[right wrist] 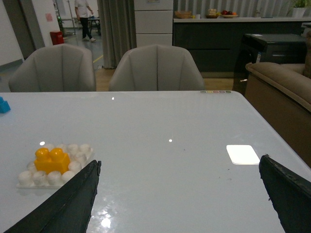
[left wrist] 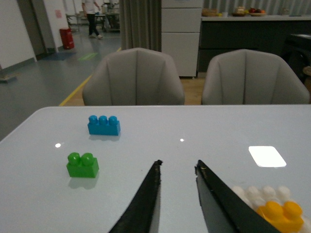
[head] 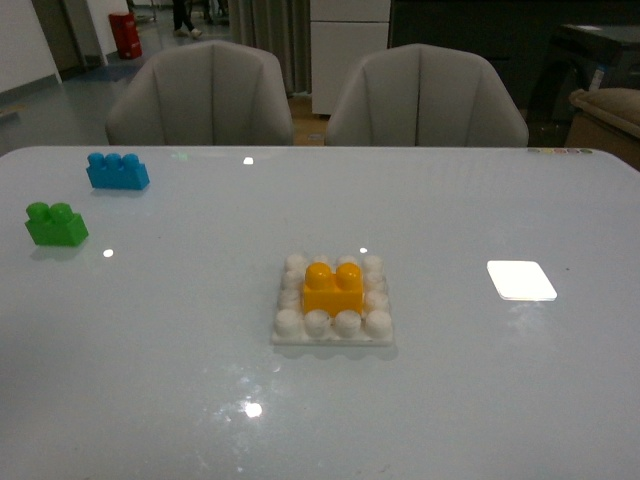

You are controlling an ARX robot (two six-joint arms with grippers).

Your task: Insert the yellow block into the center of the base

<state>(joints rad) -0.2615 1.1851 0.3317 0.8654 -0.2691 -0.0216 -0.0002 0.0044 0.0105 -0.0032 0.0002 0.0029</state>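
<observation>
Your left gripper (left wrist: 177, 167) is open and holds nothing, your right gripper (right wrist: 180, 167) gapes wide; the yellow block (head: 334, 287) sits in the base (head: 333, 334) center, and you'll find no readable writing anywhere

Neither arm shows in the front view. In the left wrist view the left end effector (left wrist: 177, 165) rises from the bottom edge of the frame, its two dark fingers (left wrist: 146, 204) tapering upward to tips with a narrow gap between them, gripping nothing. In the right wrist view the right end effector (right wrist: 180, 167) has its fingers (right wrist: 68, 204) spread far apart, one in the lower left corner and one in the lower right corner, with nothing between them.
</observation>
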